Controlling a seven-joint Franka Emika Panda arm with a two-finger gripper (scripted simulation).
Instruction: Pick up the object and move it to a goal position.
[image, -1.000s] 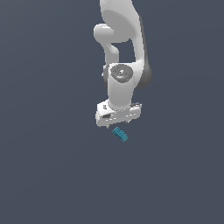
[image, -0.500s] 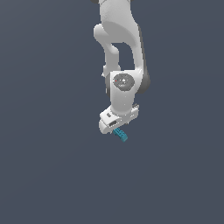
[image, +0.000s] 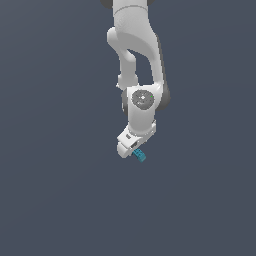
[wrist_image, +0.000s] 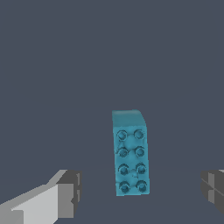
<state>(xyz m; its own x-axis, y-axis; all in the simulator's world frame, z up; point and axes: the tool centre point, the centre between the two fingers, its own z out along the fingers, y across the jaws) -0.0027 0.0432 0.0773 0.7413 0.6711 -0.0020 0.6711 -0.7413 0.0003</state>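
Observation:
The object (wrist_image: 131, 153) is a small teal-blue oblong block with two rows of studs on its upper face, lying flat on the grey floor. In the wrist view it sits between my two grey fingertips (wrist_image: 70, 192), touching neither. My gripper (wrist_image: 140, 192) is open, its jaws spread far wider than the block. In the exterior view the white gripper (image: 134, 150) hangs straight down on the arm, just over the object (image: 140, 156), which peeks out at its lower edge towards the exterior view's right.
The plain dark grey floor (image: 55, 190) fills both views. The white arm (image: 135, 55) rises towards the top of the exterior view.
The hand has turned about its axis and dropped closer to the block. The block has stayed where it was.

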